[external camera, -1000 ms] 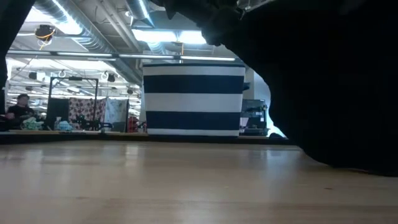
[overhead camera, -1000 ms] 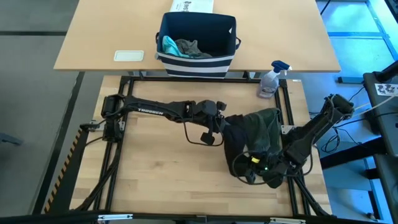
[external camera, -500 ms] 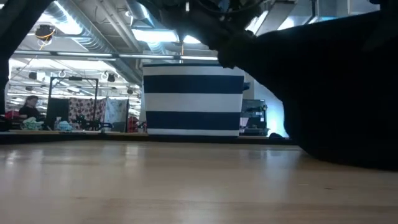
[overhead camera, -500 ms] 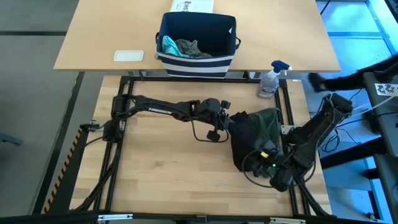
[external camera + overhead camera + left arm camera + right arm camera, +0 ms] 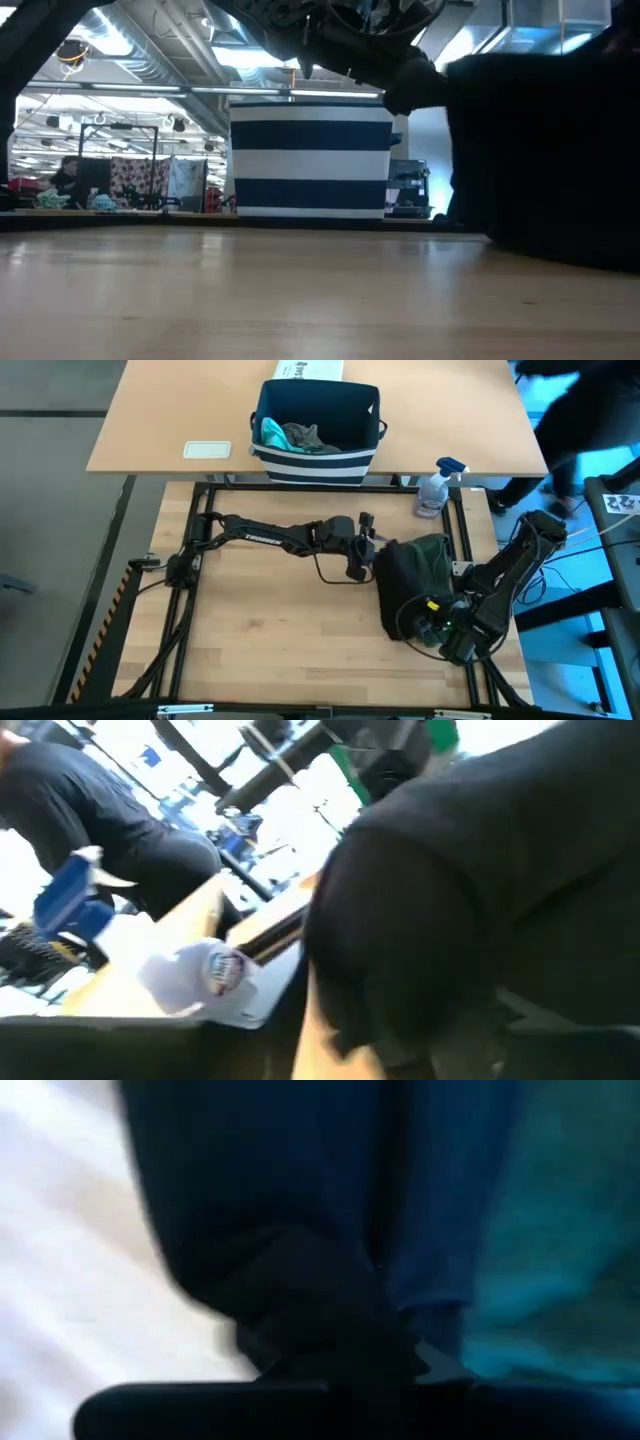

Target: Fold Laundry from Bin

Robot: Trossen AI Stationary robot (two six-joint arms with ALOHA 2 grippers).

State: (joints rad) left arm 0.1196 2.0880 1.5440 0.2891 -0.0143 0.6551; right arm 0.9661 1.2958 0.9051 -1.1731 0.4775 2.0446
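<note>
A dark garment (image 5: 405, 582), black with an olive-green part (image 5: 436, 554), lies heaped at the table's right side and fills the right of the low view (image 5: 560, 150). My left gripper (image 5: 372, 552) is at the heap's left edge, with black cloth (image 5: 470, 900) right in front of its camera. My right gripper (image 5: 432, 622) is shut in the heap's near end. The navy striped bin (image 5: 315, 420) stands on the far table with teal and grey laundry (image 5: 290, 435) inside. My right gripper holds a bunched fold of the black cloth (image 5: 330, 1295) at the heap's near end. It slants down from the table's near right. How many layers it has cannot be told. The rest of the garment lies slack on the table.
A spray bottle (image 5: 437, 485) stands at the table's far right corner. On the far table are a white card (image 5: 207, 449) and a white box (image 5: 310, 368) behind the bin. A person (image 5: 575, 415) moves past the far right. Bare wood (image 5: 270, 620) lies left of the heap.
My left gripper has gone toward the table's right edge and tipped downward, and the garment's left side has moved right with it, gathering the heap narrower. My right gripper has drawn toward the table's right edge, turning as it went, still shut on the cloth.
</note>
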